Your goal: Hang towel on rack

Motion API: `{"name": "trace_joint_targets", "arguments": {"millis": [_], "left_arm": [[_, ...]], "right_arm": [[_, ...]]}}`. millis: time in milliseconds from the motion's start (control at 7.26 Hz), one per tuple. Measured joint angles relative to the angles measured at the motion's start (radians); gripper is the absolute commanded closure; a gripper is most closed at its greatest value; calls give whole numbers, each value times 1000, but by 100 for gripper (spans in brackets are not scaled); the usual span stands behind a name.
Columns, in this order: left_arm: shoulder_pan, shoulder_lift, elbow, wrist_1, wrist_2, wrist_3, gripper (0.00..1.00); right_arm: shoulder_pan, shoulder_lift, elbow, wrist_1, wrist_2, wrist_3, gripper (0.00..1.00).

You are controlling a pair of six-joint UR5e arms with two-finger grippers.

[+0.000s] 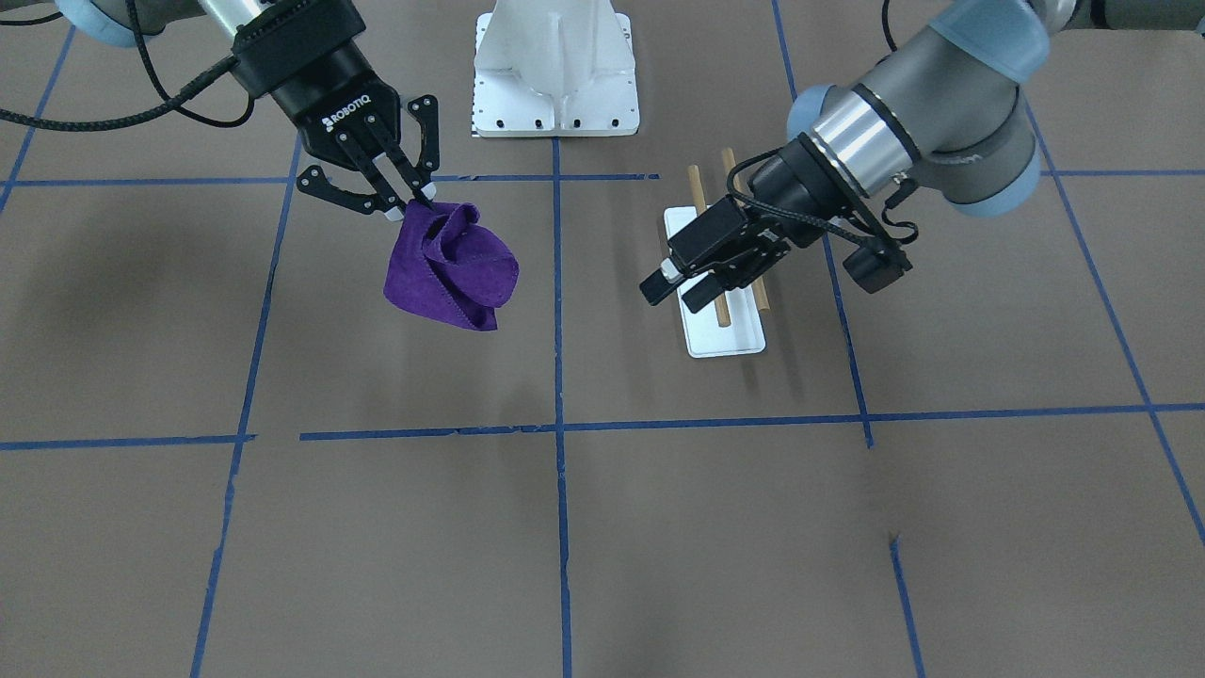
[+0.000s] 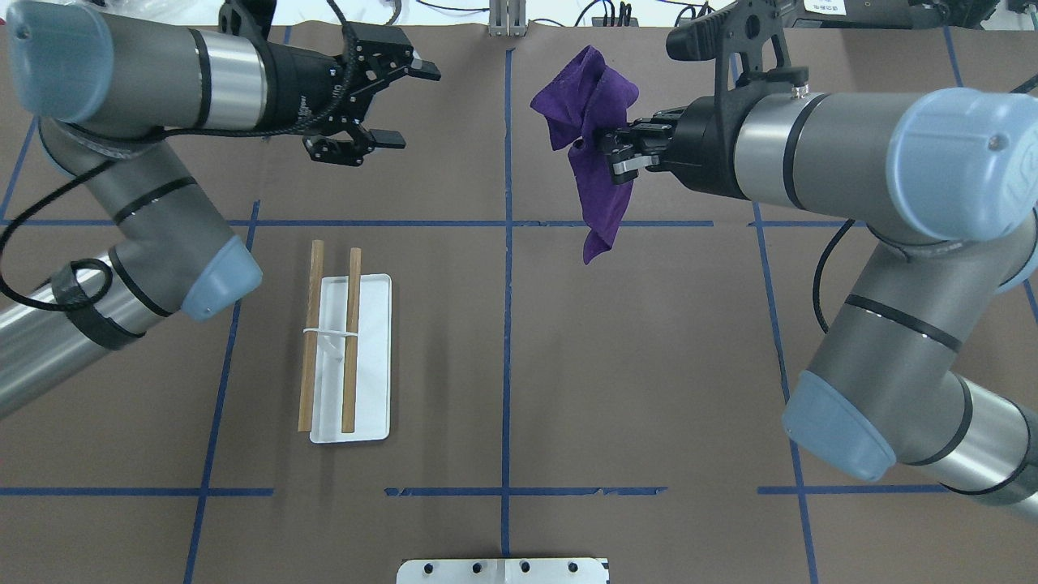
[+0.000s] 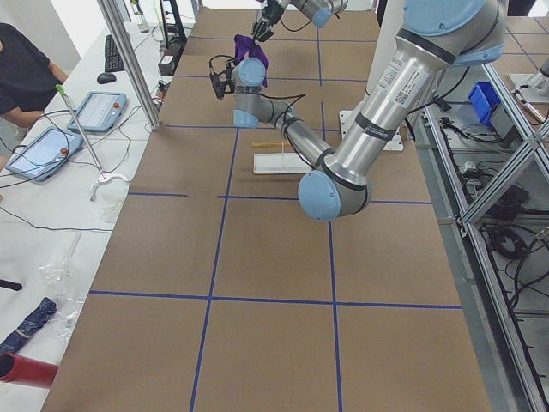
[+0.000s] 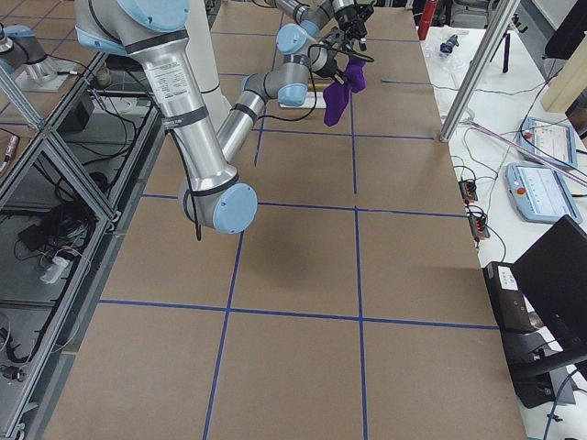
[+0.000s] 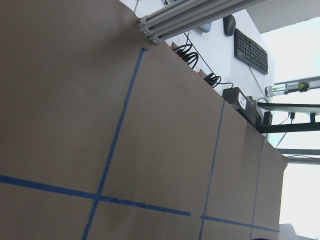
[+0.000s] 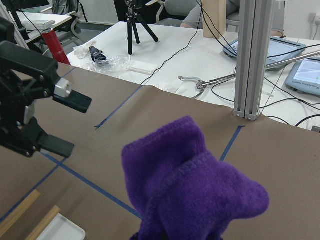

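My right gripper (image 2: pixel 608 152) is shut on the purple towel (image 2: pixel 596 122) and holds it in the air over the far middle of the table. The towel hangs crumpled below the fingers (image 1: pixel 414 200); it also shows in the front view (image 1: pixel 452 264) and is large in the right wrist view (image 6: pixel 190 190). The rack (image 2: pixel 357 357), a white base with two wooden dowels (image 2: pixel 310 332), stands on the table to the left, and shows in the front view (image 1: pixel 725 334). My left gripper (image 2: pixel 403 104) is open and empty, raised beyond the rack's far end, and shows in the front view (image 1: pixel 670 294).
A large white bolted pedestal (image 1: pixel 555 66) stands at the robot's side of the table. An aluminium post (image 2: pixel 507 16) rises at the far edge. Blue tape lines (image 2: pixel 507 324) cross the brown table. Tablets and cables (image 3: pixel 51 137) lie beyond the far edge.
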Motion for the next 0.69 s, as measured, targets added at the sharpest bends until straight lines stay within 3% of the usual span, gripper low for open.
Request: {"name": "trace_joint_targets", "arguments": {"millis": [413, 688], "left_arm": [[77, -68, 2, -2, 83, -245, 2], [80, -80, 7, 3, 87, -286, 2]], "right_arm": [[-96, 14, 22, 0, -157, 31, 100], [-116, 14, 32, -1, -184, 31, 100]]}}
